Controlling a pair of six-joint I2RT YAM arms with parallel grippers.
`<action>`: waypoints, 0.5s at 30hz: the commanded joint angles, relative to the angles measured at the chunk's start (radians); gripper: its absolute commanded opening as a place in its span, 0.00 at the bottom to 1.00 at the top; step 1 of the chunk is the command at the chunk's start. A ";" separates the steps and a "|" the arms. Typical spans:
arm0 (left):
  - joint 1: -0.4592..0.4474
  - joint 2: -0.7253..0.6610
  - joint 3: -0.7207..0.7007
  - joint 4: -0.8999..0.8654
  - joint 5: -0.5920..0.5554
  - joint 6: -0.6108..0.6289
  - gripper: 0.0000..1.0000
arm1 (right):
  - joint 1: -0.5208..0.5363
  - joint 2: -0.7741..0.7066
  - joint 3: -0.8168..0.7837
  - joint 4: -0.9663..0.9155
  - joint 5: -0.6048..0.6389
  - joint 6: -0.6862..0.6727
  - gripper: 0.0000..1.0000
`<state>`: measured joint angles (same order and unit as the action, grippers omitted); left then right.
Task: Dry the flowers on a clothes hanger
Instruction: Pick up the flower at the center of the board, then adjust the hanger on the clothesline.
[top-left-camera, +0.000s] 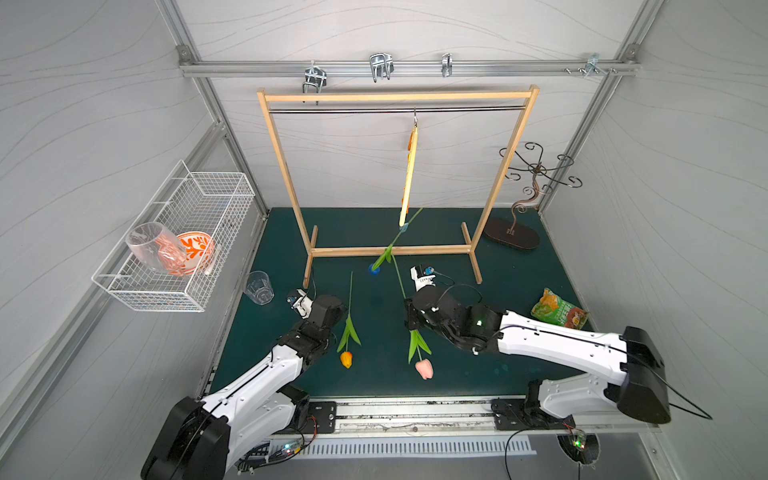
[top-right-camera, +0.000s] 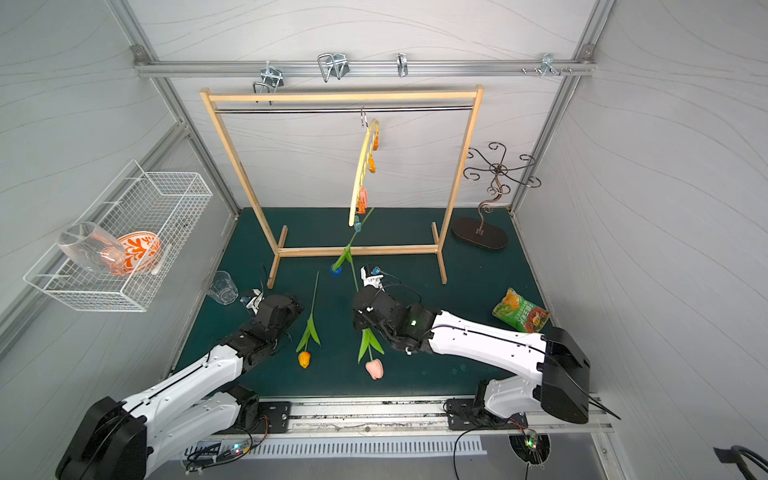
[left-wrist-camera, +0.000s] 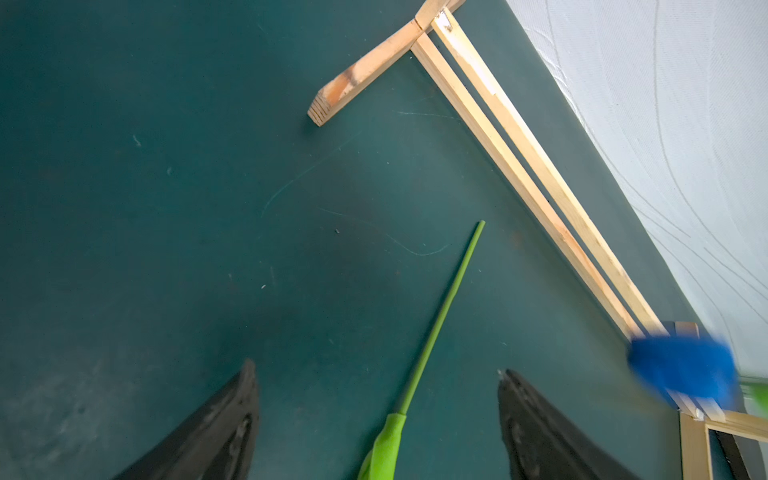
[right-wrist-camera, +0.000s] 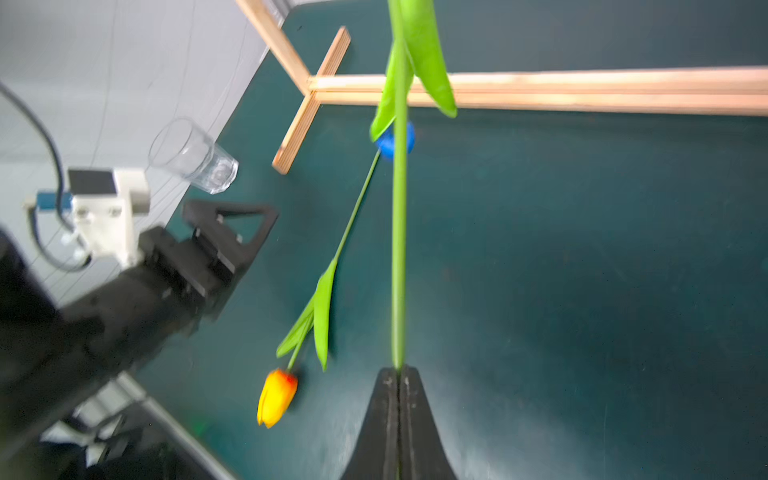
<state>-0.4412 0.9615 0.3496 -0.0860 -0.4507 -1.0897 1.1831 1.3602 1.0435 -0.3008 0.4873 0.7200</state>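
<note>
One pink tulip (top-left-camera: 424, 369) has its stem clamped in the right end effector (right-wrist-camera: 399, 372).

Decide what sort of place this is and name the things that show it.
Probably a robotics lab test cell: two white robot arms on a front rail, aluminium frame with plain grey walls, and a wooden rack, bearing a clothes hanger, on a green mat.

I see bright, even light in both top views, only soft shadows on the surface (top-left-camera: 478, 374); straight lines stay straight at the edges. In the left wrist view the blue flower head (left-wrist-camera: 681, 370) is smeared.
</note>
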 joint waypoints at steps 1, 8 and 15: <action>0.002 0.017 0.026 0.052 0.014 0.009 0.90 | -0.008 0.008 0.001 -0.163 0.147 0.103 0.00; 0.002 0.070 0.054 0.040 0.028 -0.002 0.90 | 0.135 -0.101 -0.196 0.187 -0.023 -0.032 0.00; 0.002 -0.026 0.006 0.007 -0.060 -0.043 0.90 | 0.101 0.126 0.170 0.098 -0.034 -0.127 0.00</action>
<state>-0.4412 0.9775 0.3576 -0.0872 -0.4545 -1.1122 1.3220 1.4265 1.0710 -0.2283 0.4496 0.6518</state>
